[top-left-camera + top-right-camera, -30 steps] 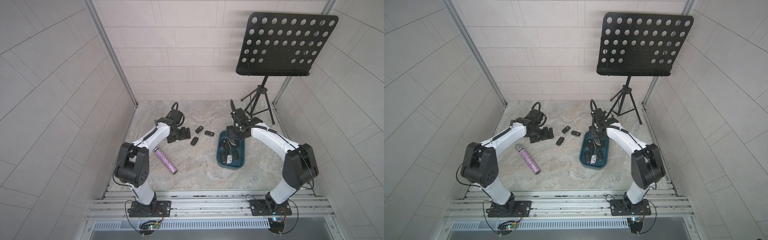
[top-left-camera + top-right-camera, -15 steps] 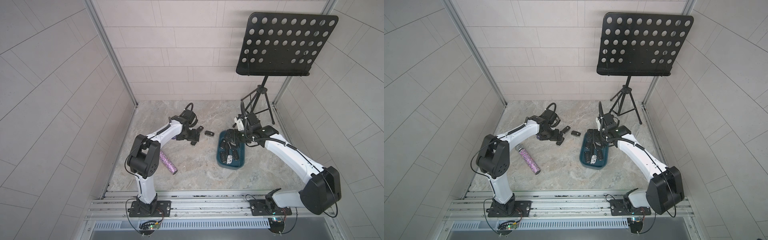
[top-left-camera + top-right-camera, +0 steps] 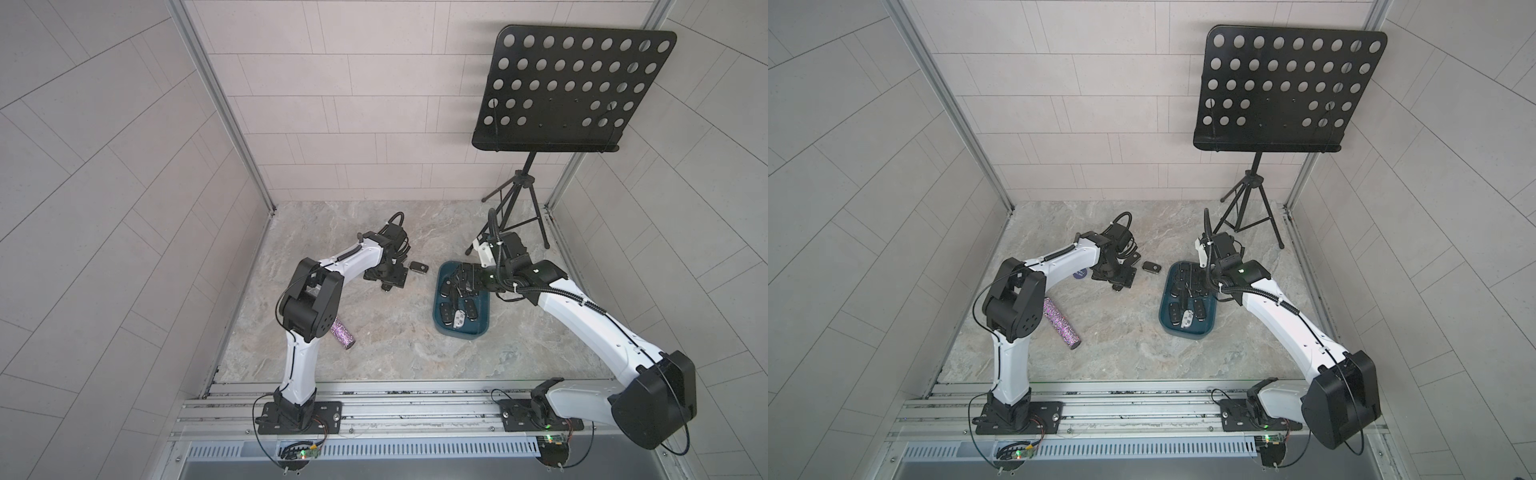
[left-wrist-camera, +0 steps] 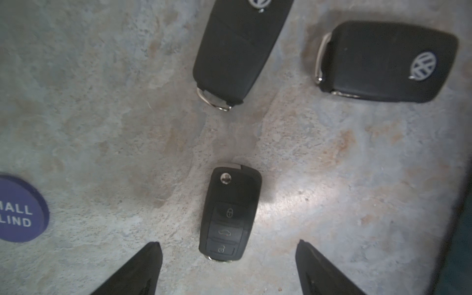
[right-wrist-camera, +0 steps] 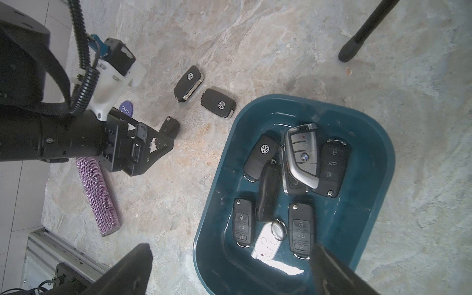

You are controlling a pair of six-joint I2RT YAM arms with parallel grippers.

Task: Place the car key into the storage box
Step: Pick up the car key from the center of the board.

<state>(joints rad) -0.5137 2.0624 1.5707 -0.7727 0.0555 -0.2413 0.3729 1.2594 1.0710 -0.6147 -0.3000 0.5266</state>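
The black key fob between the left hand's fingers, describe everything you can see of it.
The key fob is a black, plastic-looking flip key with three buttons (lock, boot, unlock), a round silver button past the lock one and silver trim at both ends. It lies flat, buttons up, on the stone-patterned table, outside the storage box. The open left hand straddles its unlock end; the fingers stand clear of it.

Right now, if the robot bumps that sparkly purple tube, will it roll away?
Probably: the sparkly purple tube is a cylinder lying on its side on the flat table, so a sideways nudge should roll it. Its studded skin looks rough, so likely grippy, not slippery.
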